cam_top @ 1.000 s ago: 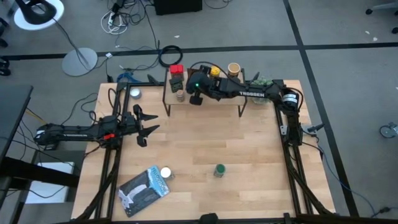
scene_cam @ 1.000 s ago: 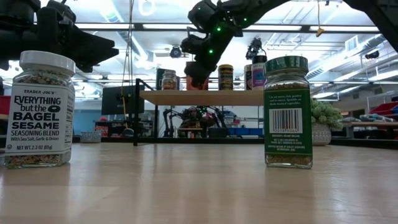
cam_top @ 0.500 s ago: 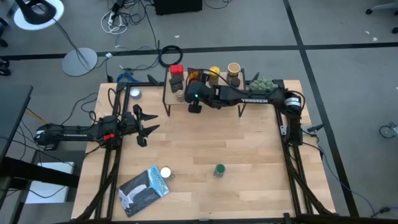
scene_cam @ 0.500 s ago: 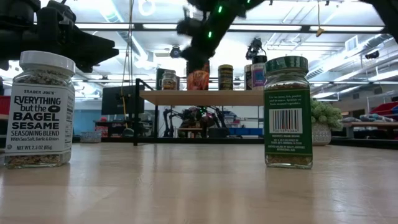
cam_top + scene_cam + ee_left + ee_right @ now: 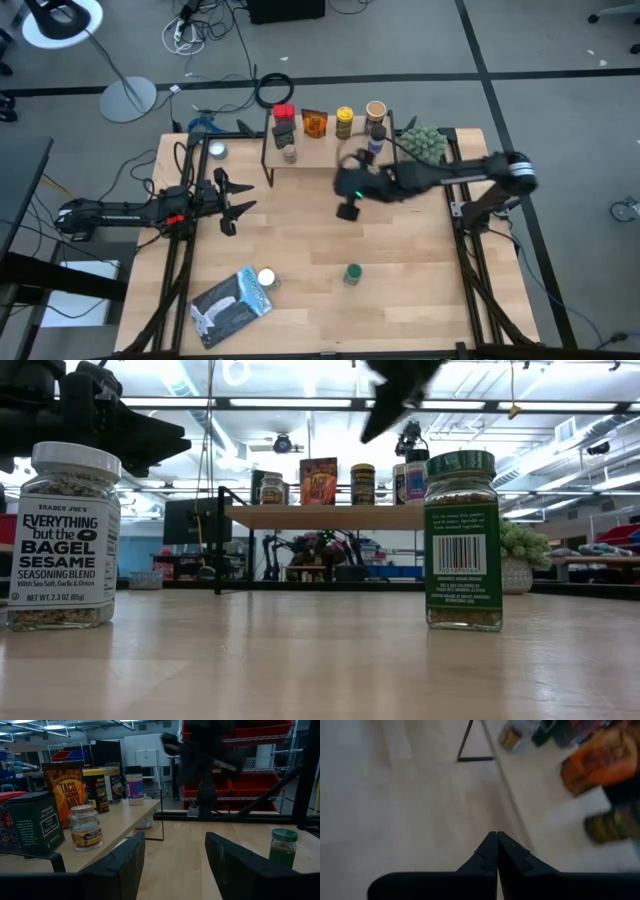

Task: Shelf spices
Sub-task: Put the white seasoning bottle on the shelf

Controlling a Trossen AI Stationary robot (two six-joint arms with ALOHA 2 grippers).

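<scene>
The shelf (image 5: 330, 152) stands at the table's far side and carries several spices. On it are a red tin (image 5: 284, 111), a dark green tin (image 5: 283, 132), a small jar (image 5: 289, 154), an orange packet (image 5: 315, 123), a yellow jar (image 5: 345, 122) and a tan jar (image 5: 376, 110). A green-lidded jar (image 5: 352, 273) and a white-lidded jar (image 5: 266, 278) stand on the tabletop near the near edge. My right gripper (image 5: 348, 207) hovers shut over the table just in front of the shelf. My left gripper (image 5: 236, 205) waits open at the table's left.
A flat blue-grey packet (image 5: 232, 303) lies beside the white-lidded jar. A spiky green plant (image 5: 424, 143) sits at the shelf's right end, and a small silver tin (image 5: 216, 150) to the shelf's left. Bare tabletop (image 5: 300, 235) lies between the shelf and the two jars.
My right gripper has drawn back from over the shelf, moving toward the table's near edge and a little to the right. The orange packet that was under it stays standing on the shelf.
</scene>
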